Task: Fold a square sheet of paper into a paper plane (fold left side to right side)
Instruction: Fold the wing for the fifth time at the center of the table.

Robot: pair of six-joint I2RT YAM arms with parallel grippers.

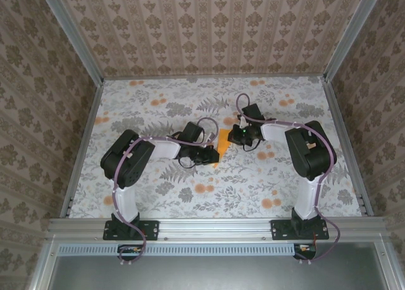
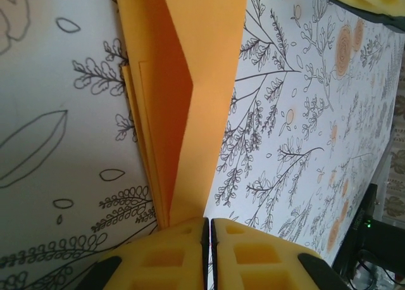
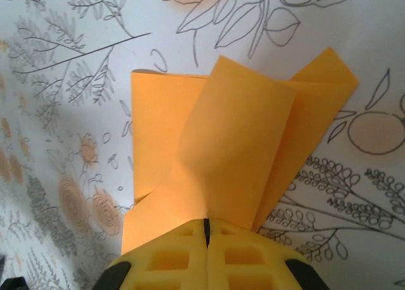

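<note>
Orange square sheet of paper (image 1: 223, 137) lies partly folded near the middle of the worktop (image 1: 190, 198), caught between the two arms where their wrists meet. From above, the dark wrists cover most of it, and just a bright sliver shows between them, with a smaller corner under the left wrist. The left claw (image 1: 212, 156) comes in from the left and the right claw (image 1: 235, 137) from the right, close together with the paper between. In the left wrist view the sheet (image 2: 196, 81) stands up off the surface in several stacked layers with a sharp slanted crease, and the left claw (image 2: 209, 223) has its yellow pads pressed together on the lower edge of those layers. In the right wrist view the sheet (image 3: 234, 144) rises in overlapping, slightly twisted flaps that narrow down into the right claw (image 3: 205, 223), whose pads pinch it tight. The worktop wears a pale cloth printed with grey leaves and small orange blossoms (image 1: 204, 189). Patterned wallpaper panels (image 1: 209, 30) wall it in at the back and sides. An aluminium rail (image 1: 215, 226) along the near edge carries both arm bases. Purple cables (image 1: 190, 141) loop along the arms, and a green light (image 1: 245, 131) glows on the right wrist.
</note>
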